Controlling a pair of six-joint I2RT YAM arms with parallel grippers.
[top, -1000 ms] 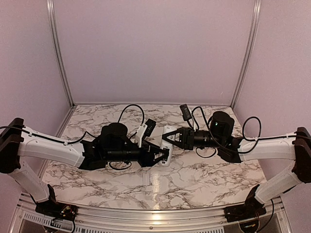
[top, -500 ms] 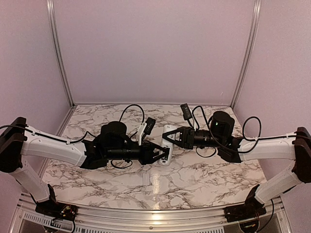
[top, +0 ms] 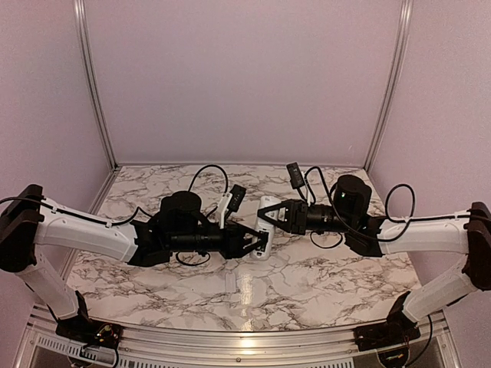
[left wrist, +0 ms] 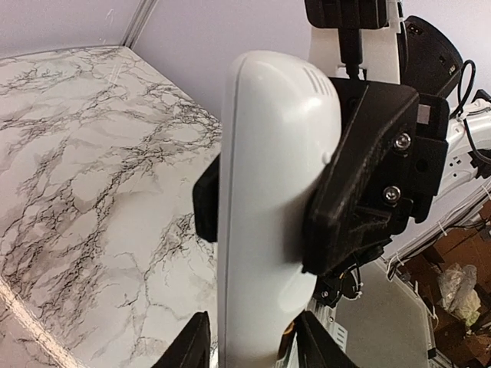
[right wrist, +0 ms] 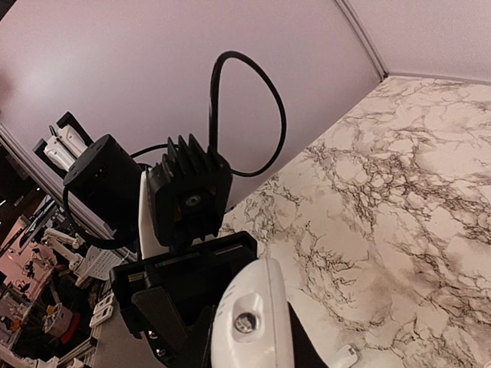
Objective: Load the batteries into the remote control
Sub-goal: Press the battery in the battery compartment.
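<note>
With the right tool [top: 268,218] pinching the remote control [left wrist: 268,192] at mid-body, in the air above the marble surface [top: 307,284], hold it rigid. The left tool [top: 259,244], flanking the lower end, does not grip. Release only once one clamp is firm. A battery is partly in view by the left tool.

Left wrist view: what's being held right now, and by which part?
The slim white rectangular remote control: the left gripper's parted fingers flank its near end without clamping it, and the right gripper pinches its sides around mid-length.
</note>
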